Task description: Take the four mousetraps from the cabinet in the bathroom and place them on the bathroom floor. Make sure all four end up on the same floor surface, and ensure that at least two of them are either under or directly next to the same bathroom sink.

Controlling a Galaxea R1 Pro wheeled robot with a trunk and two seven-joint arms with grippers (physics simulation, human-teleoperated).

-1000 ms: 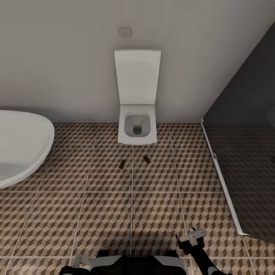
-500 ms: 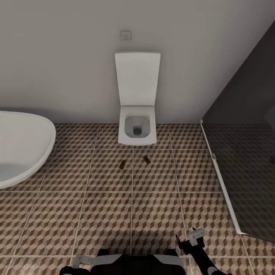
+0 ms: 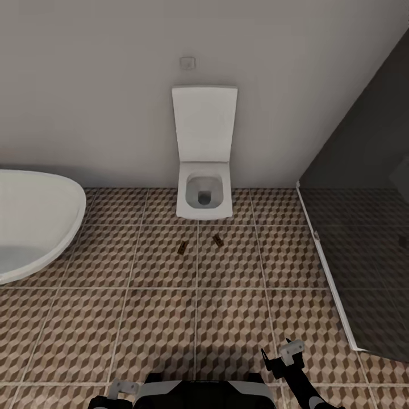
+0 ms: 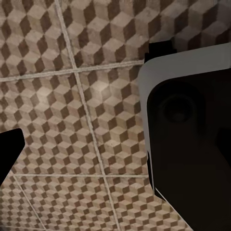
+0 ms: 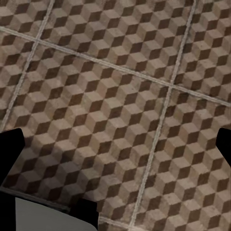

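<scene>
Two mousetraps lie on the bathroom floor [image 3: 159,318] in front of the toilet: one [image 3: 182,247] to the left, the other [image 3: 217,240] to the right, about half a tile's width apart. My right gripper [image 3: 279,355] hangs low at the view's near edge, far from both traps. In the right wrist view its dark fingertips [image 5: 9,147] stand wide apart over bare tiles [image 5: 120,96], open and empty. My left gripper [image 3: 118,391] sits beside my base; its fingertip [image 4: 7,154] is at the frame's edge, with nothing held. The cabinet and the sink are out of view.
A white toilet [image 3: 204,196] with its lid up stands against the far wall. A rounded white bathtub [image 3: 34,221] is at the left. A dark glass shower screen [image 3: 363,255] on a white sill closes off the right. My dark base [image 4: 192,144] is close to the left gripper.
The whole head view has shifted: wall, toilet and tub sit slightly lower in the picture, so the camera moved. The two mousetraps and both grippers keep their places.
</scene>
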